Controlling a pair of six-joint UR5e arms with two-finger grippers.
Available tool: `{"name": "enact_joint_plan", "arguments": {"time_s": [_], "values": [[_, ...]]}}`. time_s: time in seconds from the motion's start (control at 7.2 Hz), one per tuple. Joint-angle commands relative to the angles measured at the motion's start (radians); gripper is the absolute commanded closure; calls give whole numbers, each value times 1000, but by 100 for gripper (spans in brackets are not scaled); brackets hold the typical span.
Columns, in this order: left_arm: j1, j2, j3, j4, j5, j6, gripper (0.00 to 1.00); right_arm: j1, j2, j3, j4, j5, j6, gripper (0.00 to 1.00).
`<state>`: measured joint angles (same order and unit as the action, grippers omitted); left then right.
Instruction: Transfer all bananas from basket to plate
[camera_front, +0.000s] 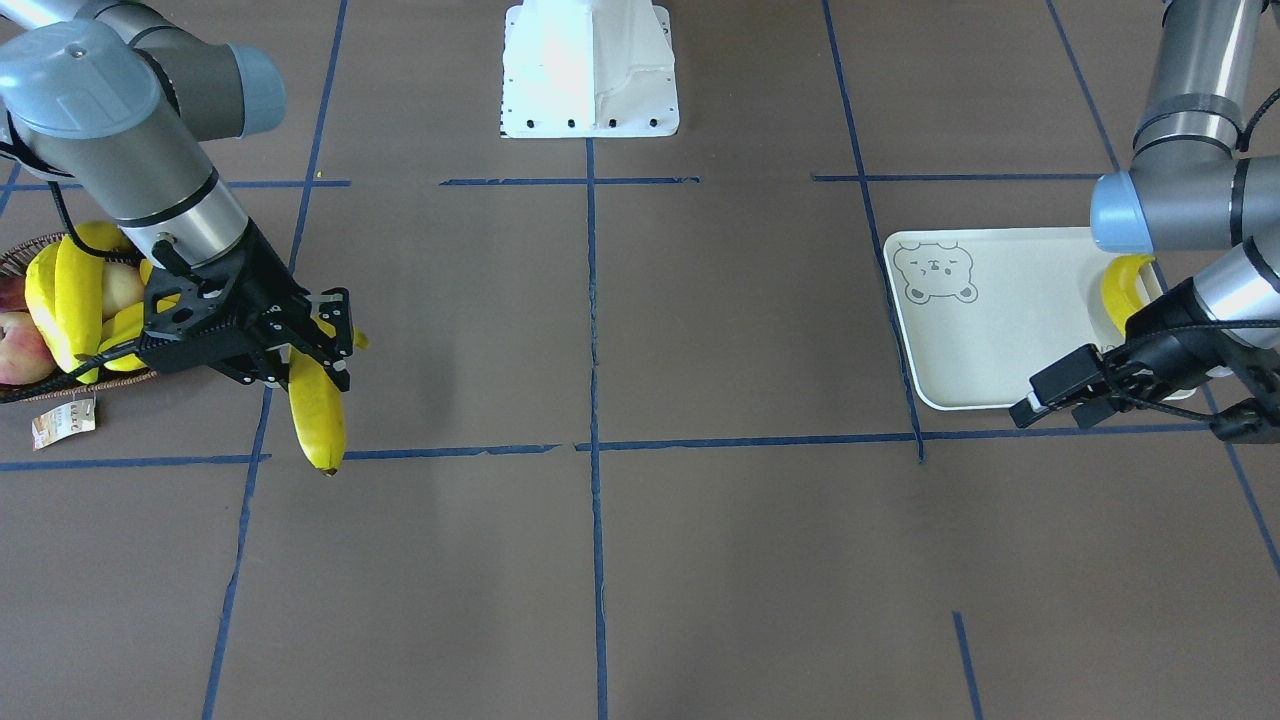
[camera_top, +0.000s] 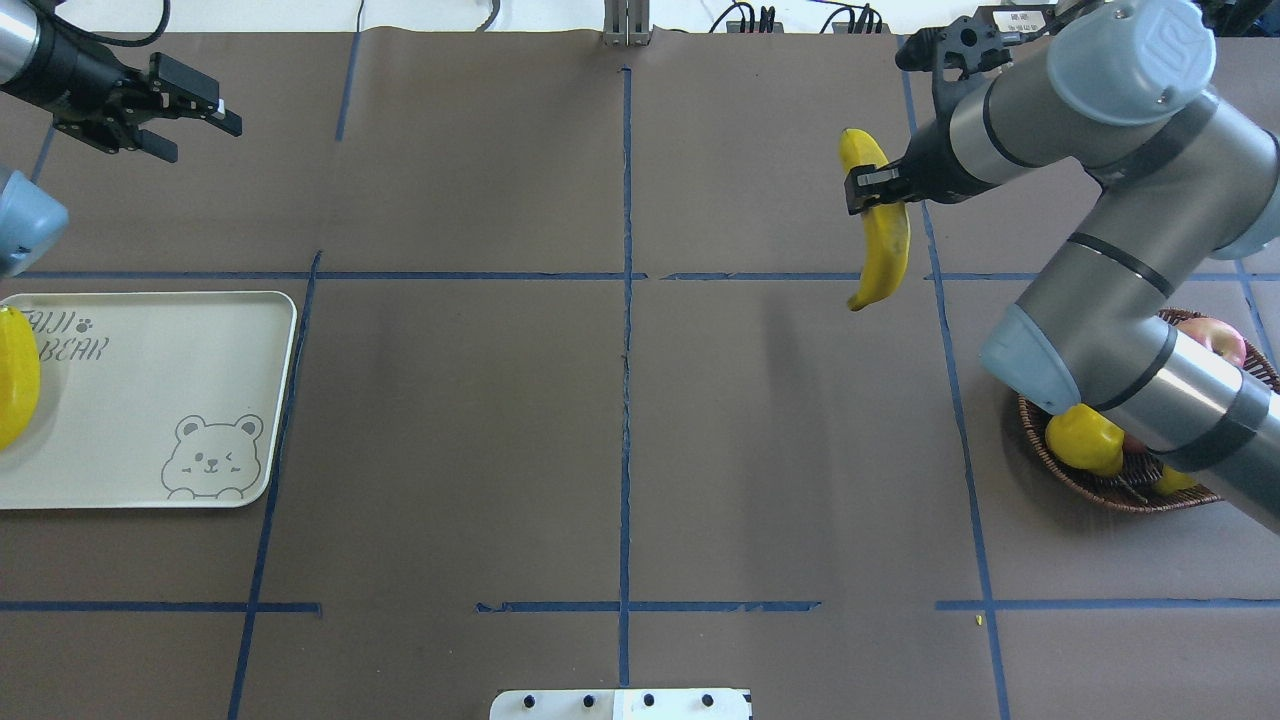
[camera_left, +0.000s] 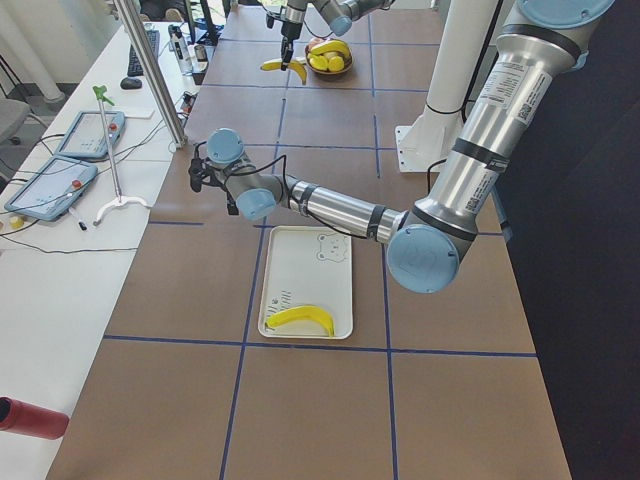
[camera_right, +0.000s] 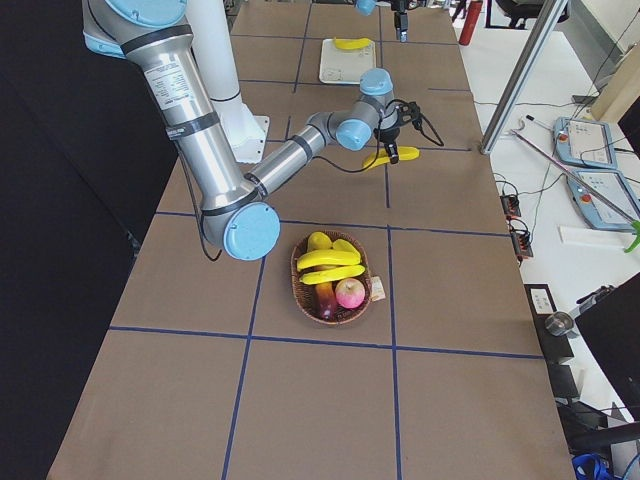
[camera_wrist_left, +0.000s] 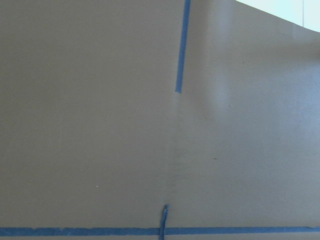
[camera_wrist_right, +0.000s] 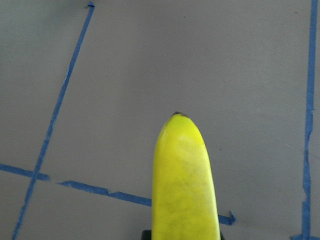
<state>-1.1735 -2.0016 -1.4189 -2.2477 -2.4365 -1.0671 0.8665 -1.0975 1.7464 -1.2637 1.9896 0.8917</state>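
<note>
My right gripper (camera_top: 872, 190) is shut on a yellow banana (camera_top: 882, 240) and holds it in the air over the table, to the left of the basket (camera_top: 1110, 495). The front view shows the same banana (camera_front: 317, 410) hanging below this gripper (camera_front: 322, 345), and it shows at the lower middle of the right wrist view (camera_wrist_right: 185, 180). More bananas (camera_front: 70, 295) lie in the basket (camera_front: 100, 385). The cream plate (camera_top: 150, 400) at the far left holds one banana (camera_top: 15, 375) at its outer end. My left gripper (camera_top: 195, 130) is open and empty, beyond the plate.
The basket also holds a yellow starfruit (camera_top: 1085, 440) and a reddish peach (camera_front: 20, 345). A paper tag (camera_front: 62, 420) lies beside the basket. The white robot base (camera_front: 590, 70) stands at the table's near middle edge. Blue tape lines cross the brown table.
</note>
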Motion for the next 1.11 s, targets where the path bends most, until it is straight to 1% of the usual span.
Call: {"name": "enact_joint_plan", "arguments": {"time_s": [0.0,0.14,0.28,0.42,0.56,0.69,0.83,0.97], "values": [[41,-84,1,0,7,-97,0,-47,50,-116,251,-14,198,99],[48,-130,-2,-13,17,-187,0,-64,51,-186,394,-15,249,99],[58,-160,0,-83,22,-303,0,-67,71,-192,409,-15,254,99],[101,-167,-2,-139,75,-368,0,-85,118,-199,411,-17,306,98],[170,-196,-2,-188,159,-467,0,-118,149,-194,412,-44,364,98],[213,-235,1,-200,195,-515,0,-166,184,-202,415,-104,369,98],[236,-264,1,-201,197,-531,0,-184,209,-212,420,-121,372,98],[248,-282,5,-202,197,-574,1,-193,223,-218,470,-123,406,98]]}}
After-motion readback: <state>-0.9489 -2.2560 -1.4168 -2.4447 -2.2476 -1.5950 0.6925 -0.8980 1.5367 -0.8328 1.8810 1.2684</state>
